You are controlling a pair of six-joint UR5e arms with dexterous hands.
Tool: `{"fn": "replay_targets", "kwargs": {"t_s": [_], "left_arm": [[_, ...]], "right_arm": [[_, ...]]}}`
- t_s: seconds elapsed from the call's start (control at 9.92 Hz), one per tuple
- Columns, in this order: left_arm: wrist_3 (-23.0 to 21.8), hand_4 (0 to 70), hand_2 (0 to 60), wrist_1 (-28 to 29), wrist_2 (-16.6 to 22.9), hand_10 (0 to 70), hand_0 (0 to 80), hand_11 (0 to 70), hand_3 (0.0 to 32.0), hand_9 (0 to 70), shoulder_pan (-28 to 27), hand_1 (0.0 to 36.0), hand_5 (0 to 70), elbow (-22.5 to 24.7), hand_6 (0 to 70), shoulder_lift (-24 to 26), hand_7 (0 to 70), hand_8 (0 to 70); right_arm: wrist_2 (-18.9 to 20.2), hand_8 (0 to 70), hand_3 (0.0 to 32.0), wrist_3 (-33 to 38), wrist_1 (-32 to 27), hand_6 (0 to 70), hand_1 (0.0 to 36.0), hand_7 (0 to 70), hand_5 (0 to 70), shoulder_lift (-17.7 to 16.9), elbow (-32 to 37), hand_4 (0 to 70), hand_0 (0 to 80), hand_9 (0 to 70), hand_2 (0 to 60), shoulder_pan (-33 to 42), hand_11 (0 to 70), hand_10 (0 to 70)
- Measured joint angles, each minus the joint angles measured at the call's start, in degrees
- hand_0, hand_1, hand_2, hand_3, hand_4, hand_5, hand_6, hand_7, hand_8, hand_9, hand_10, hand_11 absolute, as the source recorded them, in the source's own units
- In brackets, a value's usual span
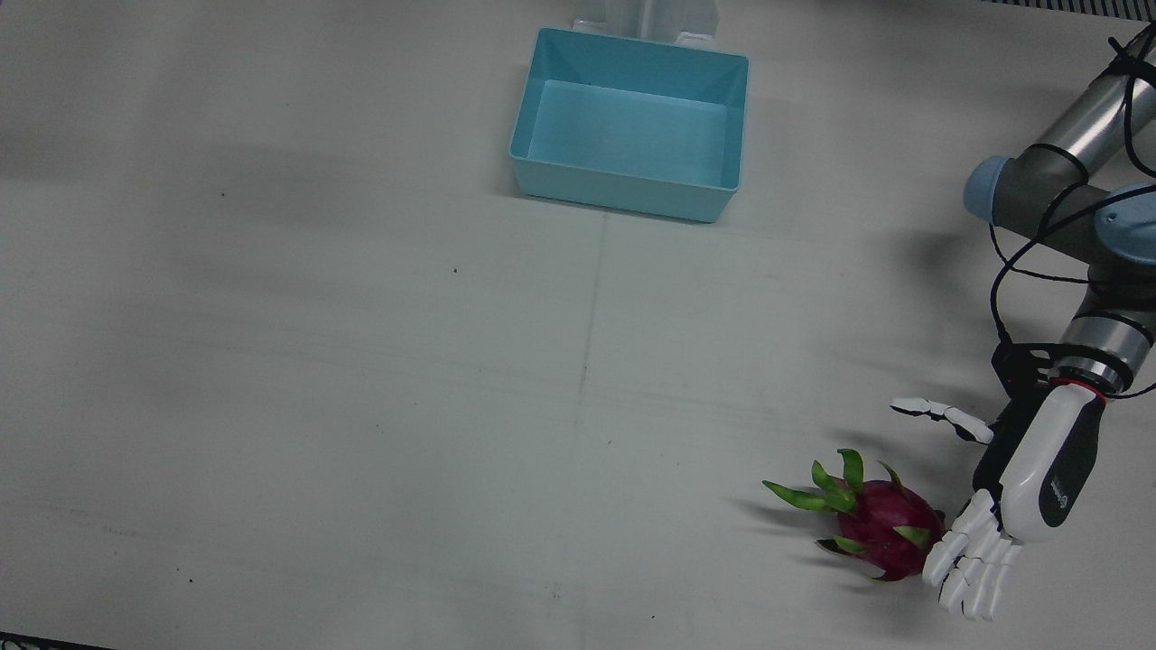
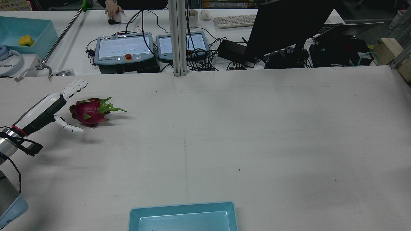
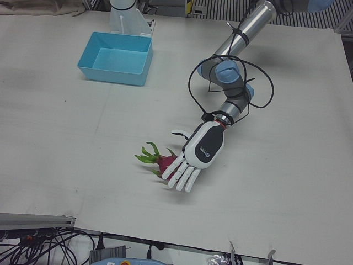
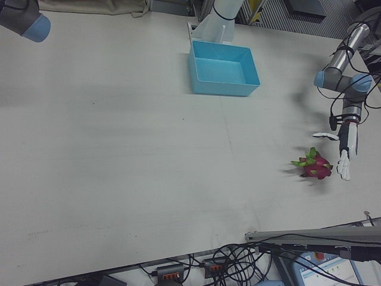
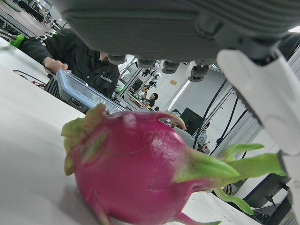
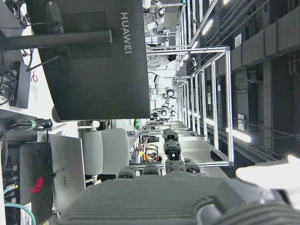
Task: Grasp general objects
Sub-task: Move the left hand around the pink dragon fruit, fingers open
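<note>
A magenta dragon fruit (image 1: 880,522) with green scales lies on the white table, near the operators' edge on the robot's left side. My left hand (image 1: 1011,492) hovers just beside its rounded end, palm toward it, fingers (image 1: 971,564) straight and thumb spread wide. The hand is open and holds nothing. In the rear view a narrow gap shows between the fruit (image 2: 88,110) and the left hand (image 2: 51,109). The left hand view is filled by the fruit (image 5: 140,173), seen from very close. My right hand (image 6: 164,197) shows only in its own view, fingers extended, off the table area.
A light blue bin (image 1: 623,194) stands empty at the robot's side of the table, mid-width. Teach pendants (image 2: 123,48), cables and a monitor (image 2: 282,25) sit on the bench beyond the far edge. A person's hand (image 2: 112,9) rests there.
</note>
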State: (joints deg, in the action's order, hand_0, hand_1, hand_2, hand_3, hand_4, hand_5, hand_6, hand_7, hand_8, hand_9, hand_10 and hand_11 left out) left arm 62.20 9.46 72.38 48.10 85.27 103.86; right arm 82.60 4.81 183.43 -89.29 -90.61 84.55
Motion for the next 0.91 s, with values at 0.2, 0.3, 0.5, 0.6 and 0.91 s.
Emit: {"fn": "replay_targets", "kwargs": {"t_s": [0.2, 0.3, 0.5, 0.6, 0.91], "left_arm": [[0.5, 0.0, 16.1, -1.0, -1.5, 0.0, 62.1, 0.0, 6.0, 0.0, -0.4, 34.9, 0.0, 0.2, 0.0, 0.3, 4.0, 0.0], [0.6, 0.0, 15.4, -1.6, -1.8, 0.0, 61.6, 0.0, 5.2, 0.0, -0.5, 34.6, 0.0, 0.2, 0.0, 0.3, 3.5, 0.0], [0.7, 0.0, 14.3, -2.3, -2.0, 0.0, 57.5, 0.0, 3.4, 0.0, -0.5, 31.1, 0.0, 0.0, 0.0, 0.1, 4.5, 0.0], [0.7, 0.0, 13.4, -2.5, -2.0, 0.0, 57.7, 0.0, 5.0, 0.0, -0.5, 31.0, 0.0, 0.1, 0.0, 0.0, 4.1, 0.0], [2.2, 0.0, 15.4, -4.4, -2.1, 0.0, 61.9, 0.0, 5.2, 0.0, -0.6, 34.6, 0.0, 1.8, 0.0, 0.8, 5.7, 0.0]], "right_arm": [[0.0, 0.0, 0.0, 0.0, 0.0, 0.0, 0.0, 0.0, 0.0, 0.0, 0.0, 0.0, 0.0, 0.0, 0.0, 0.0, 0.0, 0.0], [0.0, 0.0, 0.0, 0.0, 0.0, 0.0, 0.0, 0.0, 0.0, 0.0, 0.0, 0.0, 0.0, 0.0, 0.0, 0.0, 0.0, 0.0], [0.0, 0.0, 0.0, 0.0, 0.0, 0.0, 0.0, 0.0, 0.0, 0.0, 0.0, 0.0, 0.0, 0.0, 0.0, 0.0, 0.0, 0.0], [0.0, 0.0, 0.0, 0.0, 0.0, 0.0, 0.0, 0.0, 0.0, 0.0, 0.0, 0.0, 0.0, 0.0, 0.0, 0.0, 0.0, 0.0], [0.0, 0.0, 0.0, 0.0, 0.0, 0.0, 0.0, 0.0, 0.0, 0.0, 0.0, 0.0, 0.0, 0.0, 0.0, 0.0, 0.0, 0.0]]}}
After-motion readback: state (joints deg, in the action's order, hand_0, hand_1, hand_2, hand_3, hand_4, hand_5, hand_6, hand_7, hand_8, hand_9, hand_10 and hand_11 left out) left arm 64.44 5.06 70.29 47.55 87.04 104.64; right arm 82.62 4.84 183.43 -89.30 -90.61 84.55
